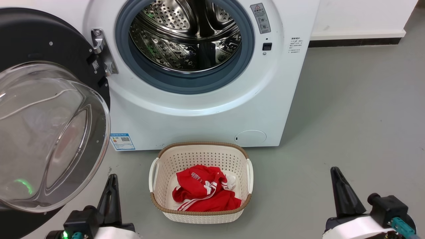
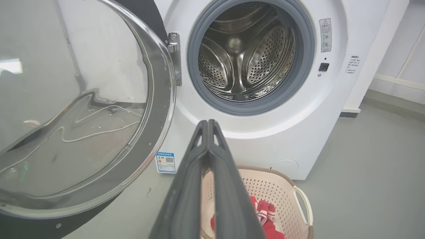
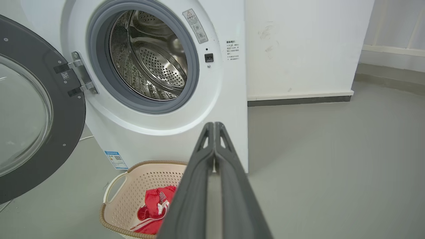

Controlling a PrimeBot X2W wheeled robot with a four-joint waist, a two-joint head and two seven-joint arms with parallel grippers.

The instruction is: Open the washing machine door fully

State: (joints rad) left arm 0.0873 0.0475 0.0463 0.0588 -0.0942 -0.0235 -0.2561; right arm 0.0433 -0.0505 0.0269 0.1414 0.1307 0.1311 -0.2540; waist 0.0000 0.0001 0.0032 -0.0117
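At the head view's left, the washing machine door [image 1: 49,126] stands swung wide off the white machine [image 1: 212,122]; left gripper [image 1: 113,179] and right gripper [image 1: 334,171] sit low, apart from it. Left wrist view: door at left, this gripper's 2 fingers pressed together, empty. Right wrist view: door at left edge, fingers likewise together, empty.
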